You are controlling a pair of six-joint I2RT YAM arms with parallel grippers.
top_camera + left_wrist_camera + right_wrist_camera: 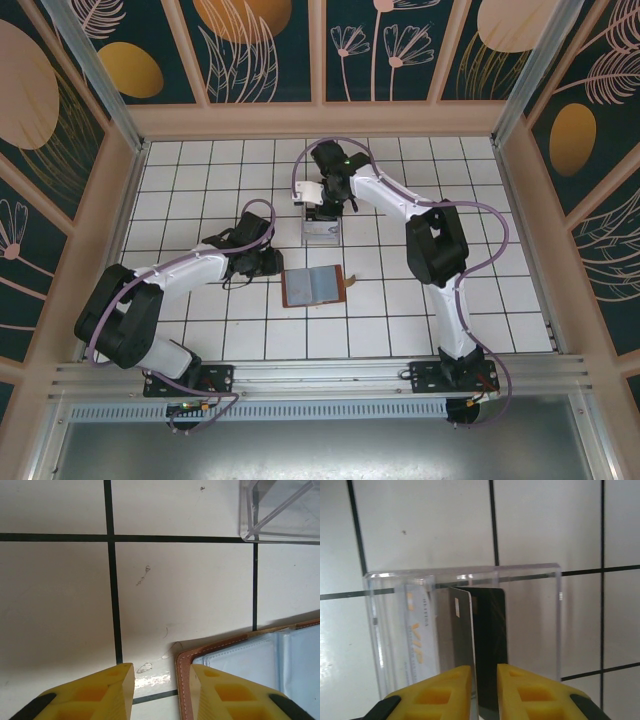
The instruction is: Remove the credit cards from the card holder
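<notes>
wallet [312, 285]: brown, open flat, grey-blue inside up, mid tiles [200, 190].
left gripper [161, 667]: part spread, empty, straddled wallet's left edge.
cards [490, 620]: black and pale, upright in clear stand [535, 620], beyond wallet.
right gripper [484, 667]: narrow gap, cards between; grip unclear.

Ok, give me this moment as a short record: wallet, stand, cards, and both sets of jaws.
wallet: lies open on the tiles, grey-blue inside up
stand: clear, just beyond the wallet
cards: pale card, dark card and printed card, all in the stand
left jaws: apart, one finger over the wallet's edge
right jaws: narrowly apart, astride the pale card and dark card; grip unclear
cards in the wallet: cannot tell
</notes>
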